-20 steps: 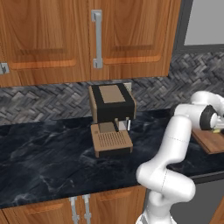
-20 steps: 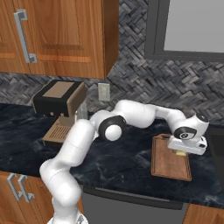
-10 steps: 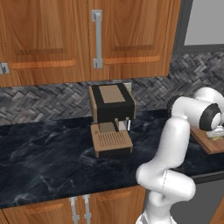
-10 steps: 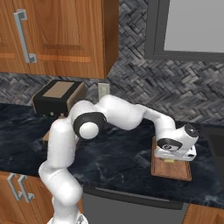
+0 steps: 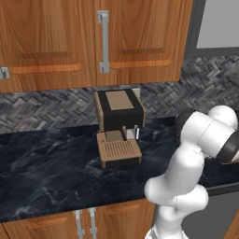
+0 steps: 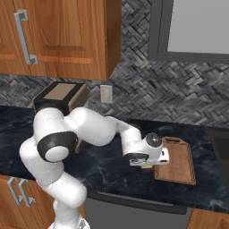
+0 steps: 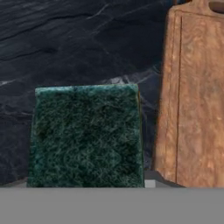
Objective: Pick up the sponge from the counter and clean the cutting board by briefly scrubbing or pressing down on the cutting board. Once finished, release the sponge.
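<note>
Black marble-look bench (image 6: 107, 167) lies under the gripper (image 6: 146, 166), which pinches a yellow-and-green sponge (image 7: 86, 135); just beside it lies a reddish-brown wooden cutting board (image 6: 175, 160).

Even, soft rendered light, no glare, faint shadows under cabinets (image 5: 93, 42), hand-view textures blurry, low-res.

This is a home kitchen. Warm brown wooden wall cabinets (image 5: 93, 42) with long grey metal handles (image 5: 103, 41) hang above a grey herringbone-tiled backsplash (image 6: 179, 100). Below runs a long black marble-look tabletop (image 5: 51, 163) with pale veins, set over matching wooden base cabinets (image 5: 84, 223). A tan-and-black coffee machine (image 5: 118, 126) stands against the wall, and a flat reddish-brown wooden cutting board (image 6: 176, 161) lies further along. A white wall outlet (image 6: 106, 94) sits in the tiles.
</note>
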